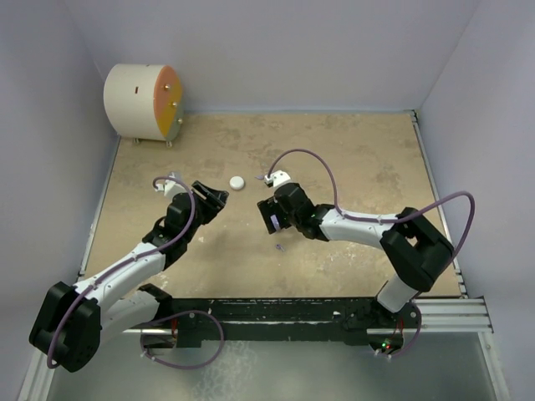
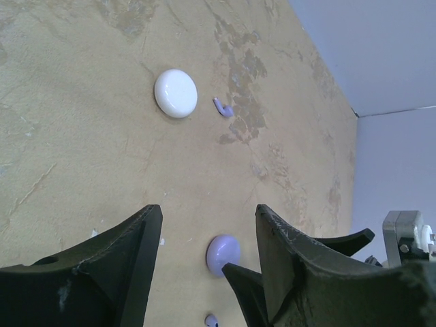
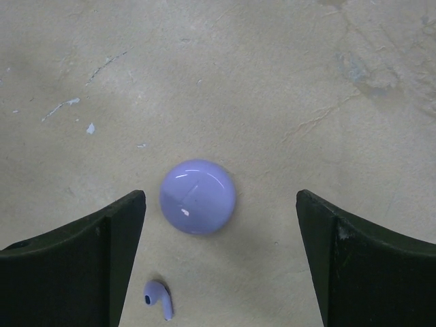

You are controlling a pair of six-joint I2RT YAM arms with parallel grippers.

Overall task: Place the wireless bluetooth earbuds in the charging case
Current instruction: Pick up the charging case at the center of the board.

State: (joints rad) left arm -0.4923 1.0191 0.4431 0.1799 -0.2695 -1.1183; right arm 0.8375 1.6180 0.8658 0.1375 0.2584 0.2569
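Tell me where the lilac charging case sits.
In the right wrist view, the lilac case lies on the table between the right gripper's open fingers, a lilac earbud close at its lower left.

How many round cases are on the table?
2. The white case lies farther out on the table; the purple case lies nearer, beside a purple earbud. More could be hidden from view.

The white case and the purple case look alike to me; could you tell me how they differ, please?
Colour: the white case is glossy white, the purple case lilac. Place: the purple case lies between the right tool's open fingers; the white case has no fingers around it. Shared: both are round, smooth pebbles lying shut on the table, each with a purple bud nearby.
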